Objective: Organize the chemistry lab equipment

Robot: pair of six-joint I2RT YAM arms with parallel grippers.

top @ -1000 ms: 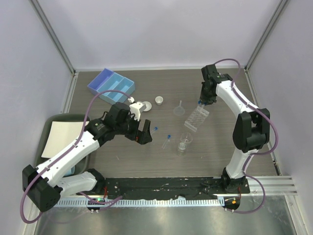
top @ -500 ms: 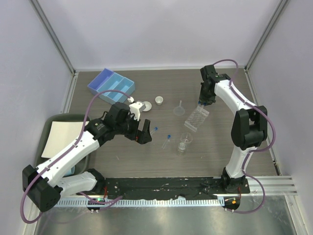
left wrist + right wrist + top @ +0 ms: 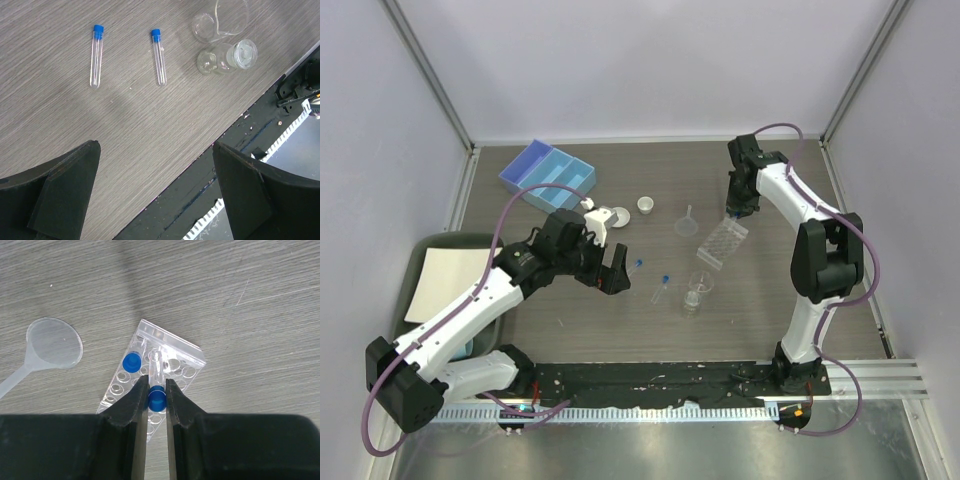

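R arm's wrist has sunk slightly over the last sec; L arm unchanged. R gripper [image 3: 155, 386] is nearly shut, pinching a blue-capped test tube [image 3: 155, 364] at its cap end. The tube's closed end points down at the far holes of the tube rack [image 3: 184, 356]; can't tell if it's seated. Rack sits right of mid-table, turned diagonally, w/ one capped tube [image 3: 131, 361] already in it. Funnel [image 3: 54, 343] lies just beside it on the left. L gripper [image 3: 155, 150] is spread wide, holding nothing, hovering over bare table near two loose tubes [image 3: 96, 55] that lie flat, parallel, apart. Beaker [image 3: 230, 15] & small flask [image 3: 227, 56] stand close together beside them. Two white dishes [image 3: 618, 215] rest left of the funnel.
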